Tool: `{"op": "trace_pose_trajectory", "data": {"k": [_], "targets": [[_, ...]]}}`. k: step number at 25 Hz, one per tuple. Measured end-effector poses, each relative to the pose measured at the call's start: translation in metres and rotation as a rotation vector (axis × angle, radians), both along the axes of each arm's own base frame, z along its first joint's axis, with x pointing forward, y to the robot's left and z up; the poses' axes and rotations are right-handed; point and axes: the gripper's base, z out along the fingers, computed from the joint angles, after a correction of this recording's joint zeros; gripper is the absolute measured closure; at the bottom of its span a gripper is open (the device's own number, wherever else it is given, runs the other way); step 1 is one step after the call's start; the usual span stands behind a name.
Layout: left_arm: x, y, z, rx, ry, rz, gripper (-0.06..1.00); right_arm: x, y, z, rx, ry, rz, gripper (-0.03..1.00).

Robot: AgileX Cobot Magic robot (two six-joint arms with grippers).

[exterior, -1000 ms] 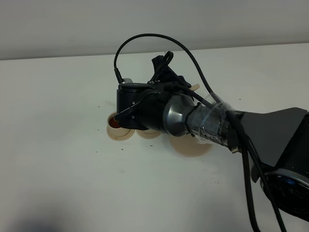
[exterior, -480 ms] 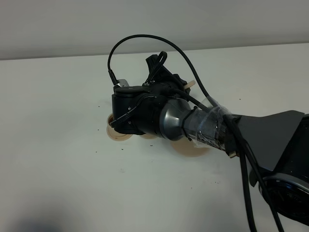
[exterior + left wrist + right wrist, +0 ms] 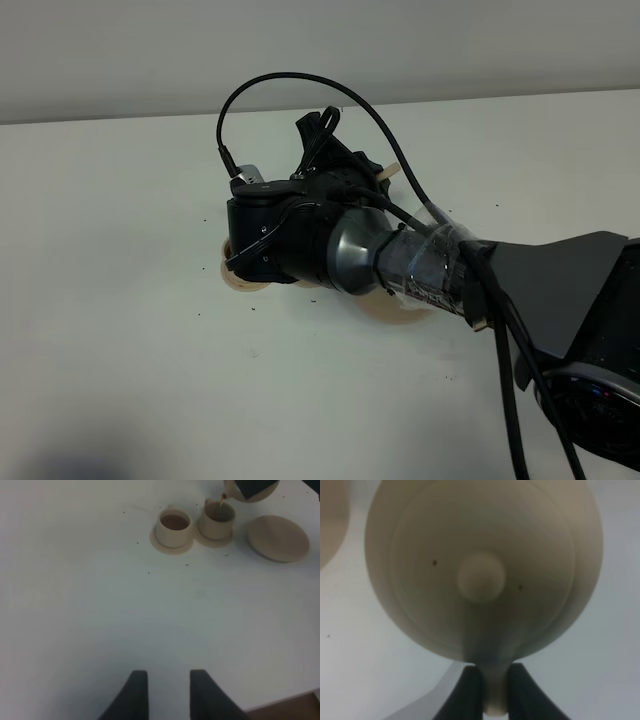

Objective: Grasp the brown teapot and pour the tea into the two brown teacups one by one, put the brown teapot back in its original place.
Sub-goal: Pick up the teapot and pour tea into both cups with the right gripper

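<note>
I had the right gripper (image 3: 487,690) pinched on the straight handle of the squat beige-tan ceramic teapot (image 3: 482,565), tilting its spout over the second small beige cylindrical cup (image 3: 218,514) to pour. Left gripper (image 3: 169,692) idled apart, fingers spread.

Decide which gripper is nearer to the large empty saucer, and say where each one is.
Right. The right gripper holds the brown teapot by its handle just beyond the large saucer; the left gripper hangs open far back across bare table.
</note>
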Motion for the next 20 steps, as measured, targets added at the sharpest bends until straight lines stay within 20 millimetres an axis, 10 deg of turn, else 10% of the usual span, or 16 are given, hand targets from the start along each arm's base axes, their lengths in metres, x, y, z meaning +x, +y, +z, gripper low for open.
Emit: {"op": "trace_pose_trajectory", "data": {"k": [20], "targets": [[0.0000,0.0000,0.0000,0.000,0.000,0.000,0.71,0.0000,0.0000,0.0000,0.000,0.000,0.000,0.86]]}}
